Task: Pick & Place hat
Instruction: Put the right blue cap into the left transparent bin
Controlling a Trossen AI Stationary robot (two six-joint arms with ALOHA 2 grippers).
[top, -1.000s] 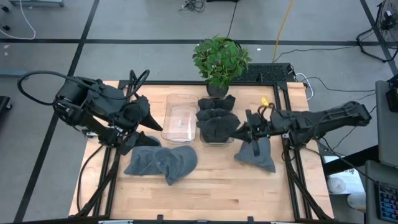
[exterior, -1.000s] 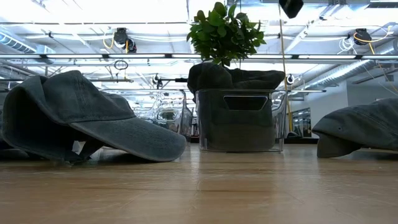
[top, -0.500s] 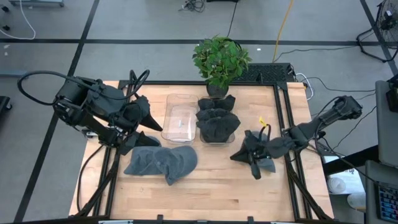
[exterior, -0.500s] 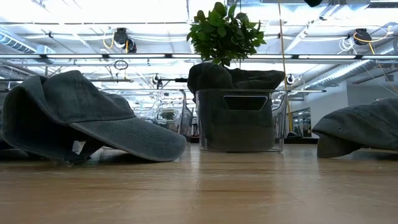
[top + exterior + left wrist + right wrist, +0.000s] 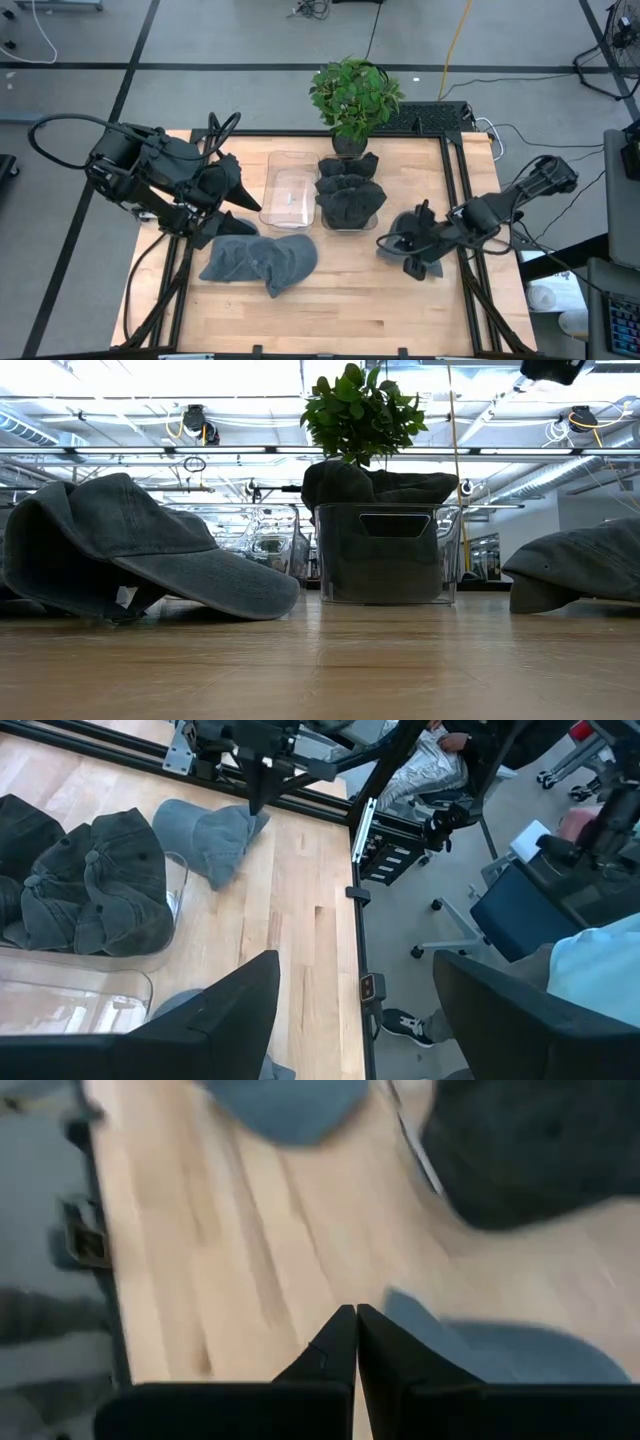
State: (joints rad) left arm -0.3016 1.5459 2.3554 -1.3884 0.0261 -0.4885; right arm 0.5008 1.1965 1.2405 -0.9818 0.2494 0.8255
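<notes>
So going left to right: the left gripper (image 5: pixel 232 180) is parked over the table's left edge with its fingers (image 5: pixel 215 1020) spread apart and nothing between them. Just in front of it and a bit below lie two dark grey caps (image 5: pixel 260 262) flopped against each other on the wooden table (image 5: pixel 340 300). Off to its right sits the empty clear bin (image 5: pixel 290 195), then the second clear bin (image 5: pixel 348 205) stuffed with more caps, and the potted plant (image 5: pixel 352 95) behind that.

The right gripper (image 5: pixel 412 245) has its fingers (image 5: pixel 345 1345) pressed tight together, holding nothing, and it hangs right over the lone cap (image 5: pixel 405 248), which lies directly underneath it on the right part of the table, just right of the full bin.

Handling-wise I'd guess these caps are light, soft washed cotton, so the crown will just collapse under a pinch. The brim is the stiff bit, so I'd grab there, or pinch a fold of the crown. Not fragile, not slippery, but floppy enough to drag or snag on the bin rim.

No brand, label or writing I can read on any cap or bin
</notes>
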